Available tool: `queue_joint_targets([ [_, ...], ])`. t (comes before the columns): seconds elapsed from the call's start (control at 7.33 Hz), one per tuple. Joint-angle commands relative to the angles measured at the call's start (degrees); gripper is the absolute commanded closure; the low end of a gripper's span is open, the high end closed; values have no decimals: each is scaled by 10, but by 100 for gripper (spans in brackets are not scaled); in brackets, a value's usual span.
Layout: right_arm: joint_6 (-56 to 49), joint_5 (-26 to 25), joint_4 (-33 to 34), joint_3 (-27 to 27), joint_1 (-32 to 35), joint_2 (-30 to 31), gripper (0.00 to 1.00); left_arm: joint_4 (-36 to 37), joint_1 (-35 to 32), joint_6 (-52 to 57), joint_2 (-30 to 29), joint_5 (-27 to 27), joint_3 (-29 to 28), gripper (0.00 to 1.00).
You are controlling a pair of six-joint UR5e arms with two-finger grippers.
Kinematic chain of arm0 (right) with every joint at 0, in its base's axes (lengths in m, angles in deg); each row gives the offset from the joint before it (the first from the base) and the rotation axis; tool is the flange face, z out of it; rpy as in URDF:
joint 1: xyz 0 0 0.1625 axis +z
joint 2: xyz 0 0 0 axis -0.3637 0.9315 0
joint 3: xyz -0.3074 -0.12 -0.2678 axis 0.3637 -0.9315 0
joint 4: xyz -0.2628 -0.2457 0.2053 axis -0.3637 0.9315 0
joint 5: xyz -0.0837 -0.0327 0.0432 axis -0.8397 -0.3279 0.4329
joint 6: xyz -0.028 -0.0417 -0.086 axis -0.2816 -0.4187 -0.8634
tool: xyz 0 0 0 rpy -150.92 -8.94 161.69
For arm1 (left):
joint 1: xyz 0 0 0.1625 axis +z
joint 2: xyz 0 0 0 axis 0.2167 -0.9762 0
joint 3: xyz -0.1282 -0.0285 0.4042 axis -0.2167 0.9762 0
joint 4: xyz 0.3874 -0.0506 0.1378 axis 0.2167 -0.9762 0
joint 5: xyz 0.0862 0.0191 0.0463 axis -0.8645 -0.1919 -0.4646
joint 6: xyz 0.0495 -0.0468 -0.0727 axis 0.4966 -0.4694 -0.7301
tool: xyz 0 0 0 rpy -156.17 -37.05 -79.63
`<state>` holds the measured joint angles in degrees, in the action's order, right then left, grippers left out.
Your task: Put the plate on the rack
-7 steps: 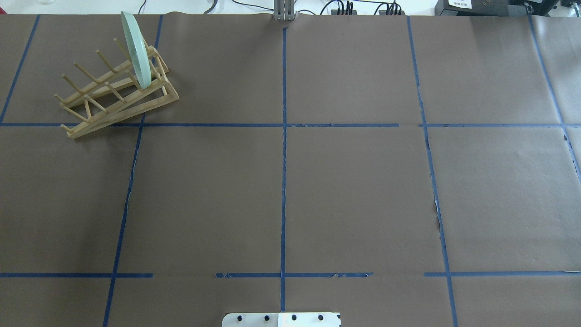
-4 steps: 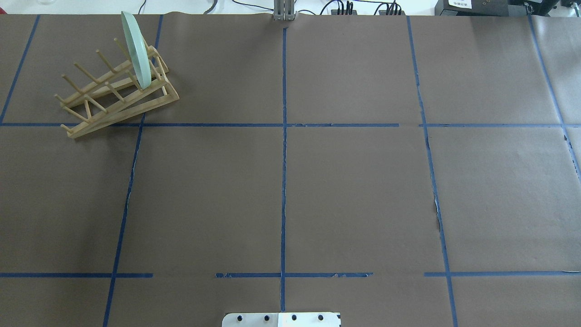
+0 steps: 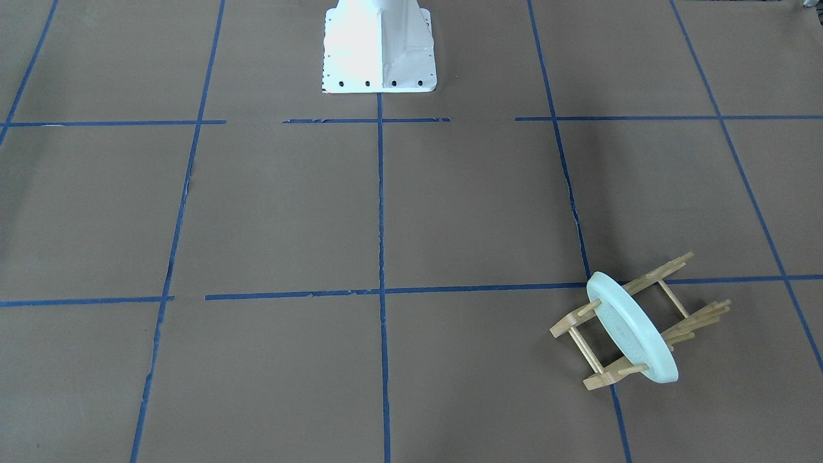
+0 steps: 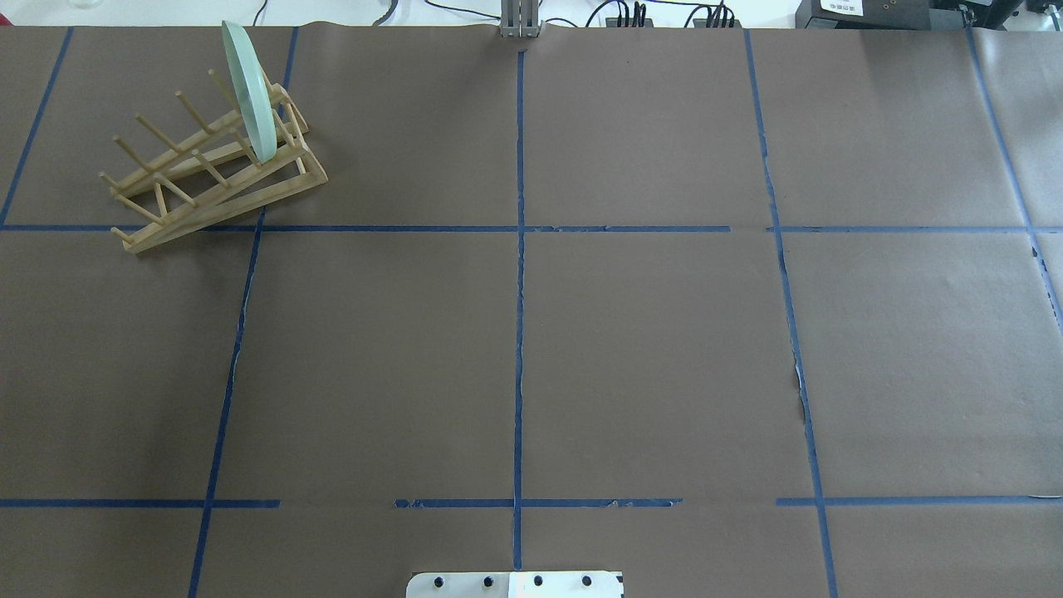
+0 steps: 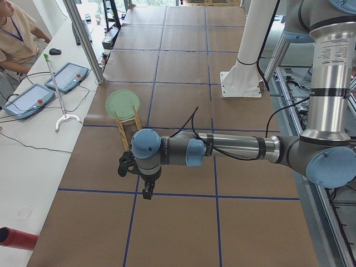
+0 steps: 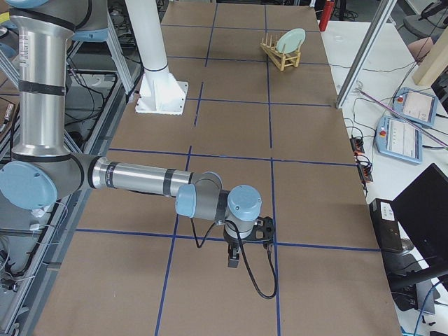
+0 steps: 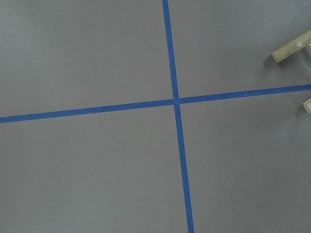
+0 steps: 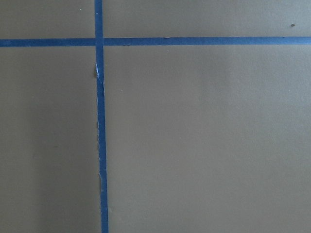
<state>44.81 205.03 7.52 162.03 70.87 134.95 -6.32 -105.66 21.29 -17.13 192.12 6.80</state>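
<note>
The pale mint-green plate [image 4: 249,91] stands on edge between the pegs at the far end of the light wooden rack [image 4: 232,203], at the table's far left. Both show in the front view, plate [image 3: 633,334] and rack [image 3: 656,275], and in the side views, plate [image 5: 122,103] [image 6: 289,40]. Two rack rail ends [image 7: 291,48] show in the left wrist view. My left gripper [image 5: 146,192] hangs above the table short of the rack, clear of the plate. My right gripper [image 6: 233,260] hangs over bare table far from the rack. I cannot tell if either is open or shut.
Brown paper with a blue tape grid [image 4: 519,332] covers the table. The white robot base [image 3: 379,45] stands at the near middle edge. An operator [image 5: 14,33], teach pendants [image 5: 67,75] and a red cylinder [image 5: 14,238] are on the side bench beyond the table.
</note>
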Motion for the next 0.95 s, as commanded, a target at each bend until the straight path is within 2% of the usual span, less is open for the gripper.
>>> queue_joint_targets([
  [0.0, 0, 0, 0, 0, 0, 0, 0, 3, 0, 0, -1, -3, 0, 0],
  [0.82, 0, 0, 0, 0, 0, 0, 0, 24, -6, 4, 16, -4, 0, 0],
])
